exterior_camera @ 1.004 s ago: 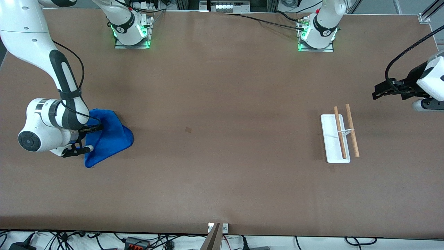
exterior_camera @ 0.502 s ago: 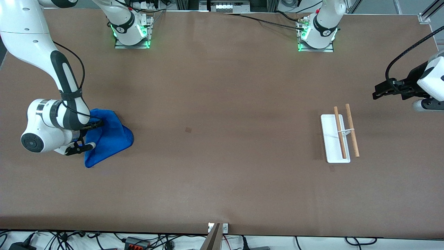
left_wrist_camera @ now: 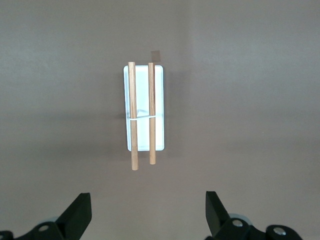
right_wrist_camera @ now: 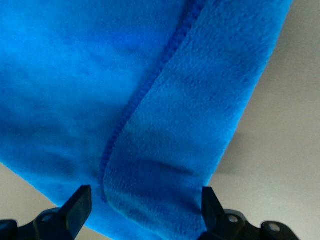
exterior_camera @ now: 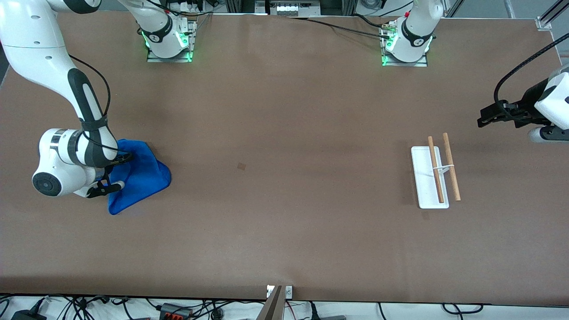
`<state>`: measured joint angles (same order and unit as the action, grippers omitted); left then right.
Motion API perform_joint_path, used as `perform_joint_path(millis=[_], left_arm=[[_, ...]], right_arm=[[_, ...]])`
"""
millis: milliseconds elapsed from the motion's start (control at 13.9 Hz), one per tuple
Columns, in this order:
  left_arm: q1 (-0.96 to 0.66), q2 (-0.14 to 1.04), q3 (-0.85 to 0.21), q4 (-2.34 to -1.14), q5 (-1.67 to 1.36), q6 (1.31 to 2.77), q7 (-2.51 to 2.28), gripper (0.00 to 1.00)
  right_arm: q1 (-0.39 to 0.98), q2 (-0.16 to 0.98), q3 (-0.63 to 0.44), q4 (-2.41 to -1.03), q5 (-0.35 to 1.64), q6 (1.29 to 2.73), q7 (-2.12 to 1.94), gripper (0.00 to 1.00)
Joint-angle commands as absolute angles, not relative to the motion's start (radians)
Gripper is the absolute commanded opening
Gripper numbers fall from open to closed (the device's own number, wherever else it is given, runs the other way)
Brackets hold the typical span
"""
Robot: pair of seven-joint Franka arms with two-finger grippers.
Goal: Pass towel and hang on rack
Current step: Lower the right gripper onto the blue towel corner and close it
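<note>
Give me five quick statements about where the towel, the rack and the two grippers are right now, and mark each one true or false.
1. The blue towel lies on the table at the right arm's end. True.
2. The towel is draped over the rack's rods. False: the rack stands bare at the left arm's end, both wooden rods uncovered.
3. The right gripper is down at the towel with its fingers open. True.
4. The left gripper holds one corner of the towel. False: it is open and holds nothing, waiting beside the rack.
5. The rack has tipped over. False: its white base sits flat on the table with the rods above it.
</note>
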<state>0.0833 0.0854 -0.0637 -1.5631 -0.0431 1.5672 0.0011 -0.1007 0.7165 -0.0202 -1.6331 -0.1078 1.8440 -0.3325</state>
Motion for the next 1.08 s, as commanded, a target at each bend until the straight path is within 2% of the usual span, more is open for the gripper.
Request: perform_joint_path(millis=[0,143,287,358,574,789,1004], left_arm=[[0.092,0.097,-0.064,-1.536,-0.058,1.559,0.018,1.00],[0.092,0.097,-0.064,-1.536,-0.058,1.557,0.018,1.00],[0.092,0.097,-0.066,-1.536,-0.058,1.557,0.018,1.00],[0.094,0.097,-0.064,-1.536,-0.058,1.557,0.018,1.00],[0.092,0.097,-0.064,-1.536,-0.058,1.557,0.018,1.00],[0.094,0.097,-0.064,-1.536,-0.058,1.557,0.018,1.00],[0.091,0.100,-0.064,-1.534,-0.052,1.557,0.020,1.00]], right_arm=[[-0.110,0.726,-0.015,-1.623,-0.118,1.835,-0.347,0.69],[-0.123,0.726,-0.014,-1.623,-0.117,1.830,-0.341,0.33],[-0.121,0.726,-0.014,-1.623,-0.117,1.829,-0.341,0.06],[-0.118,0.724,-0.014,-1.620,-0.117,1.827,-0.345,0.00],[-0.113,0.713,-0.006,-1.600,-0.100,1.786,-0.342,0.00],[-0.113,0.713,0.024,-1.421,-0.098,1.625,-0.348,0.00],[-0.112,0.710,0.099,-1.219,-0.071,1.452,-0.341,0.00]])
